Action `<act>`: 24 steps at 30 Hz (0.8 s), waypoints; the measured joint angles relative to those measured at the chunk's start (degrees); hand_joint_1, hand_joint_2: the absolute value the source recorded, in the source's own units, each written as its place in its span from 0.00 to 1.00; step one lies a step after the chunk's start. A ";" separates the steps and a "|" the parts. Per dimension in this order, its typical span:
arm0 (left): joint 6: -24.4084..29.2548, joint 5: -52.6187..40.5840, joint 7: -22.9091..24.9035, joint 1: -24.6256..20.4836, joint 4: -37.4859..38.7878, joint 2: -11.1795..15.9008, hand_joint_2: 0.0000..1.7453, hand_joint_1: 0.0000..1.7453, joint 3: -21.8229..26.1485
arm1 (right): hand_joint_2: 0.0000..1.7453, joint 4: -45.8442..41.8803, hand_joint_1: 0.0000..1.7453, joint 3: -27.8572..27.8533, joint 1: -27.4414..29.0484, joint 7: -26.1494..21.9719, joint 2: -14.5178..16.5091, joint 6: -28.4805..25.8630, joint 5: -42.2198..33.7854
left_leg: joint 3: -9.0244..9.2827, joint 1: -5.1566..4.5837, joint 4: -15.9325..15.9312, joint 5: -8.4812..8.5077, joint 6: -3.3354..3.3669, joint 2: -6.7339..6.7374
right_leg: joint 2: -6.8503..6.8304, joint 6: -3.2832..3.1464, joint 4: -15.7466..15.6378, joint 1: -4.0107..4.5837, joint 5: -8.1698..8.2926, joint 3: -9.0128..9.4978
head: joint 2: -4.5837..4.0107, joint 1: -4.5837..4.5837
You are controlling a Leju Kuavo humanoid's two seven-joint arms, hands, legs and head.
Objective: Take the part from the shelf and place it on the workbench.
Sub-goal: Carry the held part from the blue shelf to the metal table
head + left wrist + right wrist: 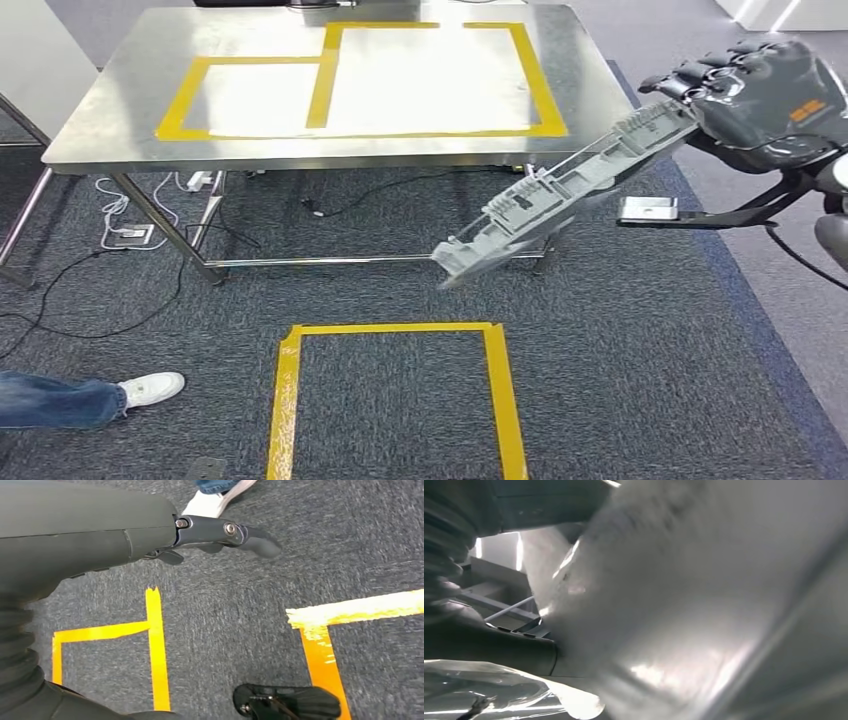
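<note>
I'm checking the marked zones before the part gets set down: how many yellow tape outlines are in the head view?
3. Two adjoining on the workbench: a smaller rectangle left, a larger rectangle right. One floor outline in front of the workbench, its near edge cut off by the frame.

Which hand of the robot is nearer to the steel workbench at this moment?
The right hand. It holds the grey part beside the workbench, near its right front corner. The left hand hangs low over the carpet, near yellow floor tape.

The workbench [120, 110] is bare silver steel marked with yellow tape rectangles [325, 80]. The part [560, 190] is pale grey, the right hand [760, 100] dark grey with an orange mark. The carpet [640, 380] is speckled charcoal, edged blue at right.
</note>
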 joint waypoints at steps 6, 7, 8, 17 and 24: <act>-0.15 -0.24 0.05 0.13 0.03 -0.10 1.00 0.00 0.00 | 1.00 0.03 1.00 0.31 -0.50 -0.09 0.07 0.70 0.08 | 4.16 -0.09 0.04 -4.17 -1.21 -0.46 | -0.29 -0.71 -14.34 0.31 12.54 0.81 | 0.01 0.16; -0.21 -0.29 0.08 0.03 0.03 -0.09 1.00 0.00 0.00 | 1.00 0.01 1.00 0.30 -0.75 -0.11 0.09 0.86 0.11 | 4.59 -0.13 -0.08 -4.45 -1.53 -0.46 | -0.20 -1.26 -14.58 0.46 12.27 1.05 | 0.01 0.20; -0.25 -0.35 0.10 -0.15 0.01 -0.04 1.00 0.00 0.00 | 1.00 -0.04 1.00 0.25 -1.07 -0.15 0.13 1.03 0.14 | 4.88 -0.17 -0.19 -4.59 -1.79 -0.44 | -0.15 -1.74 -14.64 0.35 12.02 1.59 | 0.01 0.24; -0.33 -0.66 0.15 -0.27 -0.02 -0.19 1.00 0.00 0.00 | 1.00 0.26 1.00 1.47 -2.86 -0.26 1.17 2.66 0.72 | -7.06 0.68 13.15 -9.08 -3.87 0.34 | -0.20 -2.70 -15.36 -0.32 6.71 9.27 | 0.00 -0.13; -0.38 -0.98 0.24 0.28 0.00 -0.04 1.00 0.00 0.00 | 1.00 0.70 1.00 2.22 -5.14 -0.29 2.37 3.93 0.86 | -6.22 -0.23 1.66 4.15 -1.90 0.36 | 0.53 -1.04 -16.41 -0.19 3.43 12.87 | 0.00 -0.34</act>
